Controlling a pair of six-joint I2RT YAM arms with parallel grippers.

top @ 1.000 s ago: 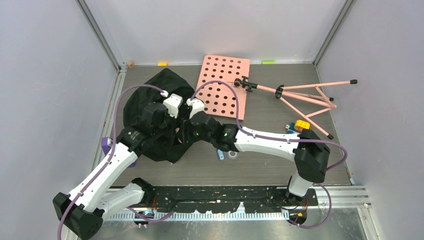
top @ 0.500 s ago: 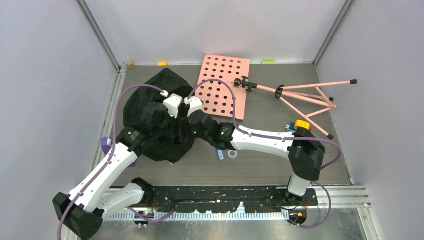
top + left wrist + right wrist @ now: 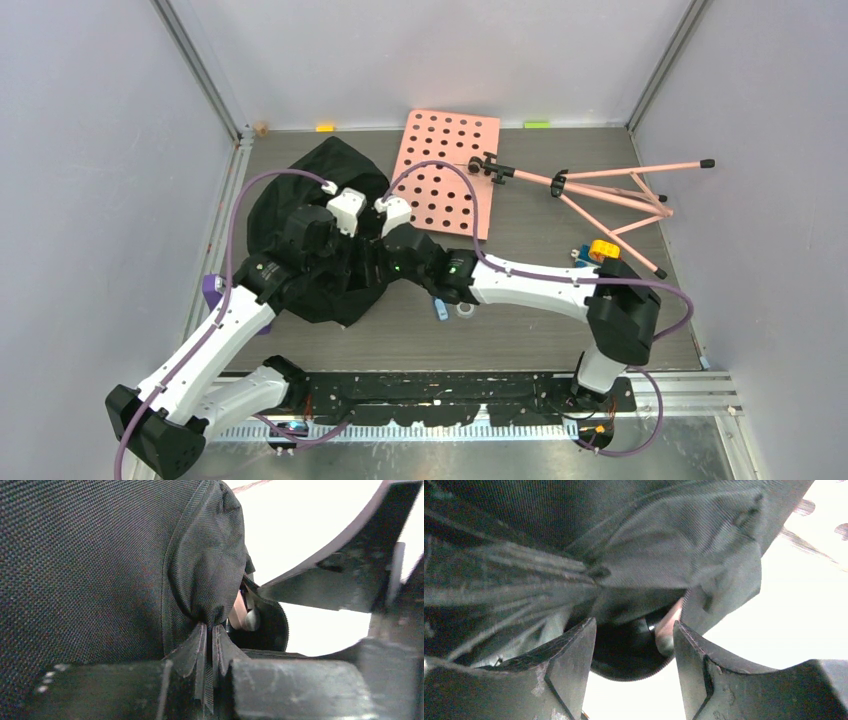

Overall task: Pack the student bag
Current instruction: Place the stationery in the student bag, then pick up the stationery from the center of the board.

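Bag (image 3: pixel 300 195) lies slumped on the bench (image 3: pixel 540 330), both arms working at its right edge. Change over the last second: the right arm swung a little toward the bag's far side and is back almost where it began, and the right gripper (image 3: pixel 634 630) now stands released, jaws well apart, with bag cloth just ahead of them but nothing clamped. The bag has hardly shifted. The left gripper (image 3: pixel 209 632) has not changed: clenched on a pinched fold of bag fabric, holding that edge up. Past the fold, both wrist views show a dark curved rim and a small pinkish piece; cannot tell what it is. Reading: the right side has either let go of the cloth or is opening for a fresh bite, so the mouth is held from one side only and is probably not yet wide enough to load. Board (image 3: pixel 447 175) just right of the bag, stand (image 3: pixel 600 190) well right of it, both still outside. Packing looks barely begun.
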